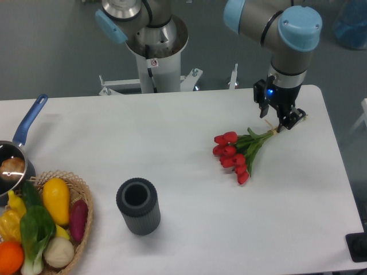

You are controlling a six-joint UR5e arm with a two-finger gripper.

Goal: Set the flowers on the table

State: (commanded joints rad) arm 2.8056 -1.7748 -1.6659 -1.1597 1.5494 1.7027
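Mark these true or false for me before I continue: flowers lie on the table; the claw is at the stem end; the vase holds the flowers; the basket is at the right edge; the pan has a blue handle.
1. The flowers lie on the table. True, the red blooms rest on the white top.
2. The claw is at the stem end. True, though whether it grips the stems cannot be told.
3. The vase holds the flowers. False, it stands apart from them, toward the left and nearer the front edge, with nothing seen in it.
4. The basket is at the right edge. False, it sits at the front left corner, with vegetables in it.
5. The pan has a blue handle. True.
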